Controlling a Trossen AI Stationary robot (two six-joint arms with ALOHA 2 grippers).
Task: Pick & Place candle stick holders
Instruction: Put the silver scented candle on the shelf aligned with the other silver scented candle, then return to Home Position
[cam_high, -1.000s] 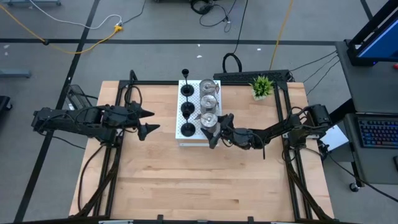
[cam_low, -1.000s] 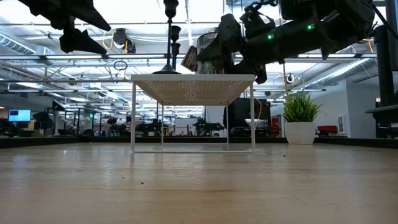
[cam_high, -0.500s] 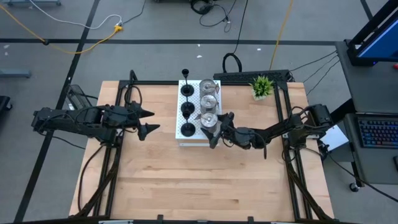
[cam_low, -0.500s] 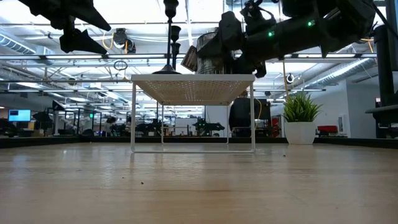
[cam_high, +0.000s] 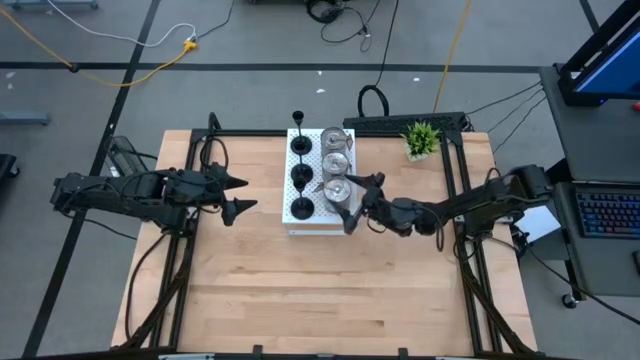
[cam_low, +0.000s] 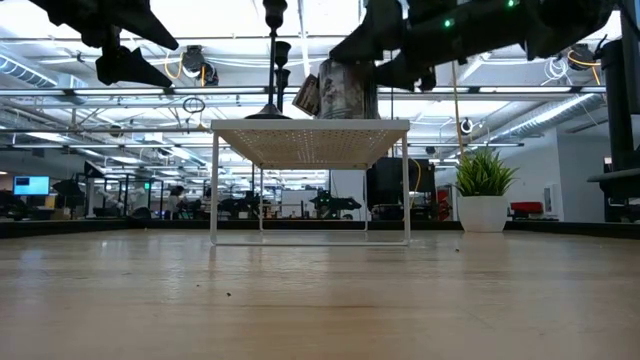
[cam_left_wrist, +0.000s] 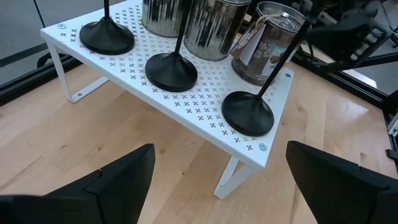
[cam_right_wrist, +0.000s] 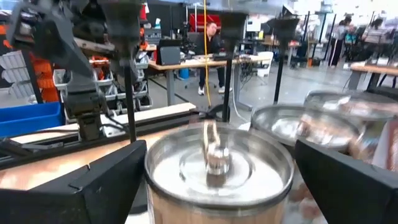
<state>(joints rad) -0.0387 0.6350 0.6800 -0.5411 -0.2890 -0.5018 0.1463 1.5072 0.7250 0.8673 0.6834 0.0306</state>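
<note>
A white perforated board (cam_high: 318, 222) stands at the far middle of the table. Three black holders (cam_high: 301, 177) with round bases and thin stems stand in a row on its left half. Three squat silver holders (cam_high: 336, 162) stand on its right half. The nearest silver one (cam_right_wrist: 217, 168) rests upright on the board's near right corner (cam_low: 345, 90). My right gripper (cam_high: 362, 204) is open just right of it, fingers on either side and apart from it. My left gripper (cam_high: 238, 195) is open and empty, raised left of the board (cam_left_wrist: 205, 118).
A small green potted plant (cam_high: 421, 138) stands at the far right of the table, behind my right arm. Bare wooden tabletop (cam_high: 320, 290) stretches across the near half. Black frame rails run along the table's left and right sides.
My right gripper has risen a little at the nearest silver holder. The silver holder stays upright on the board's near right corner.
</note>
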